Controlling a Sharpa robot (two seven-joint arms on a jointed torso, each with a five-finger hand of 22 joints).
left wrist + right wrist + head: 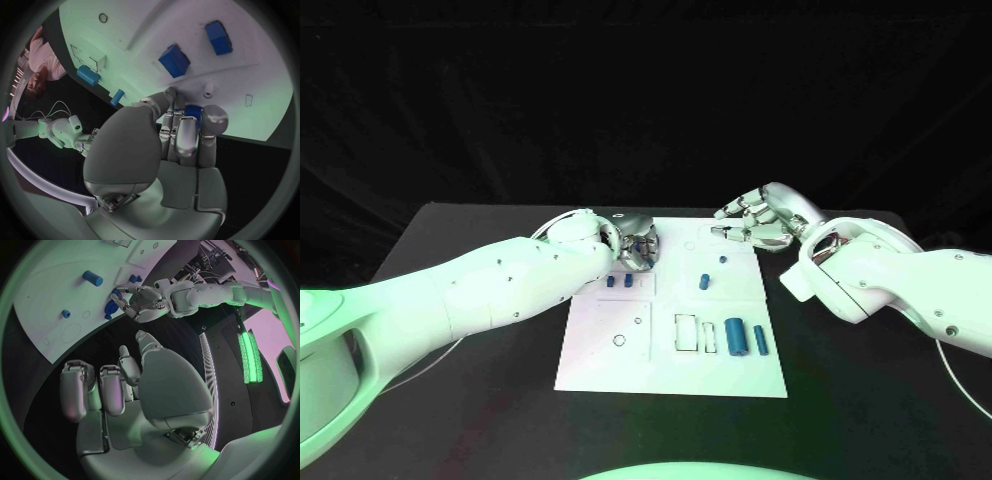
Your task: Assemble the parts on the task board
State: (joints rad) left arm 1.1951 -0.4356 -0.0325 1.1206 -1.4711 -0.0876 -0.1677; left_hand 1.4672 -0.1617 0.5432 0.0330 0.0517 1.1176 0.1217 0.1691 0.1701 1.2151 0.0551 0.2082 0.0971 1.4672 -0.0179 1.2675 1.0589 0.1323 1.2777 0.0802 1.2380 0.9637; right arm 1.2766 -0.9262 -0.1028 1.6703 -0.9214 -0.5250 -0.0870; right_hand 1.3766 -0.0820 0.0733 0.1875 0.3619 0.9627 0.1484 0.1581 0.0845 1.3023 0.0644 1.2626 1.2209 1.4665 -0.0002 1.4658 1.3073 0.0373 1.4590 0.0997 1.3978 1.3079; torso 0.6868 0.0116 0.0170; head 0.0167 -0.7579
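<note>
Left hand (181, 135) curls its fingers round a small blue part (193, 111) at the far-left corner of the white board (733, 372); right hand (759, 222) hovers empty, fingers apart, off the far-right corner. More blue parts (736, 336) lie on the board. They look light, stiff, smooth plastic, likely slippery, so pinch them across the short sides

A robot lab: a black table (473, 400) with dark cloth behind it, loose cables (215, 275) and green light strips (250, 357).
</note>
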